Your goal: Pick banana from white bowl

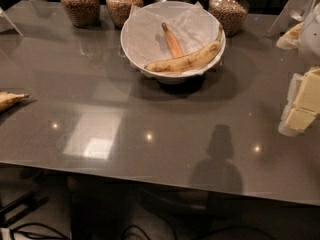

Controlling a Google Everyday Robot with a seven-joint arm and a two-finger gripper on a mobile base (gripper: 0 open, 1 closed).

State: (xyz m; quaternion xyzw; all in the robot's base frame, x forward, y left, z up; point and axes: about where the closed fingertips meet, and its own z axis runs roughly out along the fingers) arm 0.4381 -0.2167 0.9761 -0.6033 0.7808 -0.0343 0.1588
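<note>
The white bowl (135, 44), lined with crinkled white paper, stands at the back middle of the grey table. The banana (187, 61), long, curved, yellow with brown speckles, lies across the bowl's front, its tip up at the right rim. A shorter orange banana (173, 42) lies behind it in the bowl. My gripper (301, 106), pale cream, is at the right edge of the view, above the table, to the right of the bowl, lower in the view and well apart from it. It holds nothing that I can see.
Several brown-filled glass jars (80, 4) line the table's back edge behind the bowl. A pale banana's end (10, 100) shows at the left edge. The table's front edge (150, 176) runs across the lower view, with cables on the floor below.
</note>
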